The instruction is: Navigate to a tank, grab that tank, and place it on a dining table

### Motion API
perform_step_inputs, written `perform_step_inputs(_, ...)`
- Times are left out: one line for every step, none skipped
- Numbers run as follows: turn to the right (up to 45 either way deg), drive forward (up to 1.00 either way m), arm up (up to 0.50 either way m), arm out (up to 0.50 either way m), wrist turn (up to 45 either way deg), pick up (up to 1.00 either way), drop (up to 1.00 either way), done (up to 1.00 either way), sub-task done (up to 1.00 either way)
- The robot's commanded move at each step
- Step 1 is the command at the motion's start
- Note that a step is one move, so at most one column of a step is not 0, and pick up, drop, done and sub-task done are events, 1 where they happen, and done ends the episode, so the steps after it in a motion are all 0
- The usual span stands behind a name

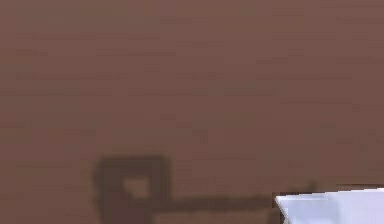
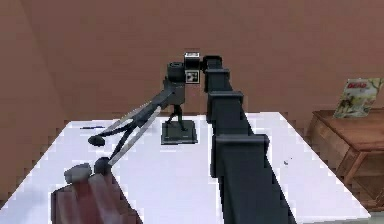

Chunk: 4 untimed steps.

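- Over a white rectangular tabletop [image 2: 180,175]: a dark square-section arm bar [image 2: 235,140], stretched from the arm side view's bottom edge toward a plain brown wall [image 2: 100,50].
- At its far end, the dark gripper [image 2: 102,152], with two thin fingers [image 2: 135,118] slanting down toward the view's left.
- Cannot tell how the fingers stand, nor whether anything is held.
- Near the fingertips, on the tabletop: a red-brown blocky object with a grey rounded top [image 2: 90,195].
- Beside the arm bar, upright: a small dark figure on a flat square base [image 2: 180,128].
- Cannot tell which of these two, if either, is the one to grab.
- At the view's right, a brown wooden side table [image 2: 345,140] bearing a colourful flat booklet [image 2: 360,95].
- In the forward view's lower right, a white table corner [image 1: 330,208] against brown wall.
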Motion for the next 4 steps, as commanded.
perform_step_inputs(0.0,0.00,0.00,0.00,-9.0,0.00,0.00,0.00,0.00)
perform_step_inputs(0.0,0.00,0.00,-0.34,0.0,0.00,0.00,0.00,0.00)
perform_step_inputs(45.0,0.00,0.00,0.00,0.0,0.00,0.00,0.00,0.00)
perform_step_inputs(45.0,0.00,0.00,0.00,0.0,0.00,0.00,0.00,0.00)
